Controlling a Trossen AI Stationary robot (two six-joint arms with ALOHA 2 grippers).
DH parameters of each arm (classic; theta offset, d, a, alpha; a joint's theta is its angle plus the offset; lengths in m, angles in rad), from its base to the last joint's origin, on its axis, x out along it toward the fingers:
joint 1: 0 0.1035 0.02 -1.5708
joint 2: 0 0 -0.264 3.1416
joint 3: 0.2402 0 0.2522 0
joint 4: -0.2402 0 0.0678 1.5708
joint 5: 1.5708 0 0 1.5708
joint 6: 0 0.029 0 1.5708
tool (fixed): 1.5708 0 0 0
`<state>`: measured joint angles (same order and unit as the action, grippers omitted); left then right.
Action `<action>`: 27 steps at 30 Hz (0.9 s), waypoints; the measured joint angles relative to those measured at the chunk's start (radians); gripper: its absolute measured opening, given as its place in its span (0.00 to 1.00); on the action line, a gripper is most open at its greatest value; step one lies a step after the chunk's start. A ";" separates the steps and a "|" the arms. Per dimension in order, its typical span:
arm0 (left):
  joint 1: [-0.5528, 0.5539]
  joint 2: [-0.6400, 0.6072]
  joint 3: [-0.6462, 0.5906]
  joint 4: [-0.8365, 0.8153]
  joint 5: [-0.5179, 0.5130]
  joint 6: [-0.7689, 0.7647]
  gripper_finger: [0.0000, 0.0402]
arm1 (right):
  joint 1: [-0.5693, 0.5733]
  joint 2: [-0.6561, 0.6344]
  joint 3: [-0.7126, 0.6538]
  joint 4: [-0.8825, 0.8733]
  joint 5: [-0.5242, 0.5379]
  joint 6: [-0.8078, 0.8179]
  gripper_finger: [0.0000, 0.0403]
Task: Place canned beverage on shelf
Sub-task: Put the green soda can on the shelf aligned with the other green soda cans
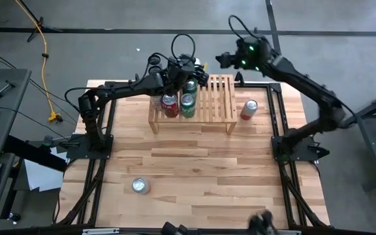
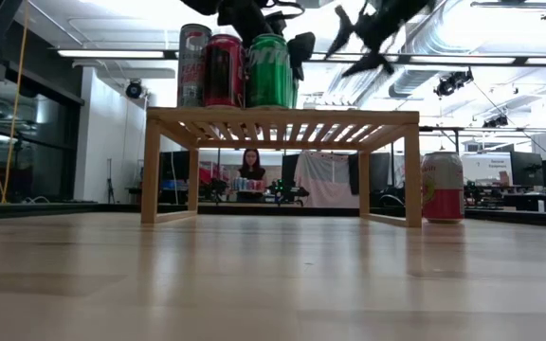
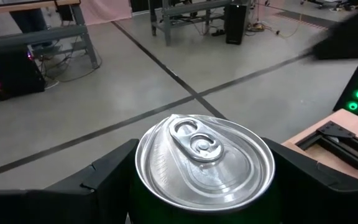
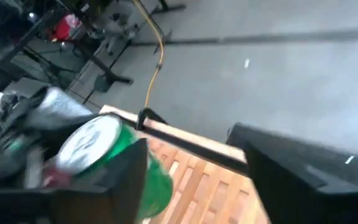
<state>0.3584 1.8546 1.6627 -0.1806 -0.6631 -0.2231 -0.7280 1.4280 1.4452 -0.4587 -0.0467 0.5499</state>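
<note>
Left claw grips green can on slatted light-wood shelf.

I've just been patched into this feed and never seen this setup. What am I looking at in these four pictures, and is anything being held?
Two dark robot arms work at a wooden table. One picture looks straight down, one looks level across the tabletop, and two come from cameras on the wrists. A low wooden shelf carries several cans. The left claw grips one of them, a green can, from both sides. The right claw hangs empty above the shelf's far edge. A pink can stands beside the shelf, and another can stands nearer the front.
</note>
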 joint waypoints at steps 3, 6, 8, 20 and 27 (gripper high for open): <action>0.000 0.001 0.000 0.000 0.001 0.008 0.69 | -0.089 0.122 0.048 0.035 -0.123 0.059 0.44; 0.000 0.001 0.000 0.000 0.004 0.009 0.69 | -0.135 0.243 0.109 0.037 -0.240 0.082 0.19; 0.000 0.001 0.000 0.000 0.004 0.009 0.69 | -0.138 0.310 0.143 0.035 -0.341 0.078 0.05; 0.000 0.001 -0.001 0.000 0.004 0.010 0.69 | -0.083 0.360 0.185 0.012 -0.552 0.025 0.02; 0.000 0.002 -0.001 -0.001 0.004 0.010 0.69 | -0.061 0.360 0.185 0.010 -0.538 0.018 0.00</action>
<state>0.3588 1.8565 1.6615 -0.1814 -0.6590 -0.2131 -0.7887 1.7878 1.6299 -0.4488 -0.5842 0.5681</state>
